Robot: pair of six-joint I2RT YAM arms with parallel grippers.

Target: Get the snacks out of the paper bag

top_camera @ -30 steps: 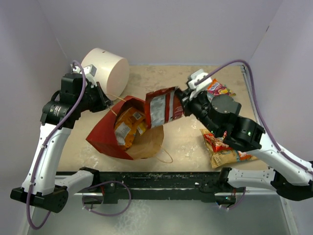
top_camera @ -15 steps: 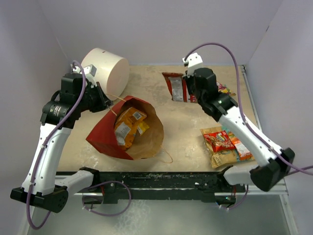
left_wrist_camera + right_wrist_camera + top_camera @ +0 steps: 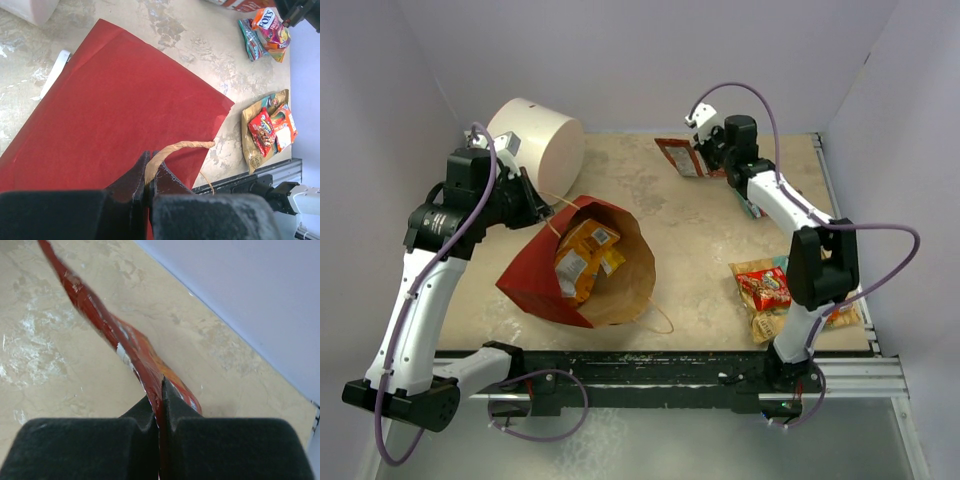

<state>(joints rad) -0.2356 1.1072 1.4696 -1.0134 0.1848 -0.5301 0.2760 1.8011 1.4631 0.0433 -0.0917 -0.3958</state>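
Observation:
The paper bag (image 3: 525, 280) lies on its side, its brown mouth open toward the right, with orange snack packets (image 3: 582, 255) inside. My left gripper (image 3: 533, 207) is shut on the bag's string handle (image 3: 175, 147) at the upper rim; in the left wrist view the gripper (image 3: 149, 175) sits over the bag's red wall (image 3: 115, 110). My right gripper (image 3: 704, 160) is shut on a red snack packet (image 3: 677, 158) and holds it low over the far middle of the table. In the right wrist view the gripper (image 3: 161, 390) pinches that packet (image 3: 100, 315) edge-on.
A white drum (image 3: 535, 140) lies at the back left behind the bag. A pile of packets (image 3: 767, 288) lies at the right front, also in the left wrist view (image 3: 270, 127). More packets (image 3: 267, 27) lie at the back right under my right arm. Walls enclose the table.
My right arm has swung from the bag's mouth to the far middle of the table, carrying the red packet. The left gripper and the bag have not moved.

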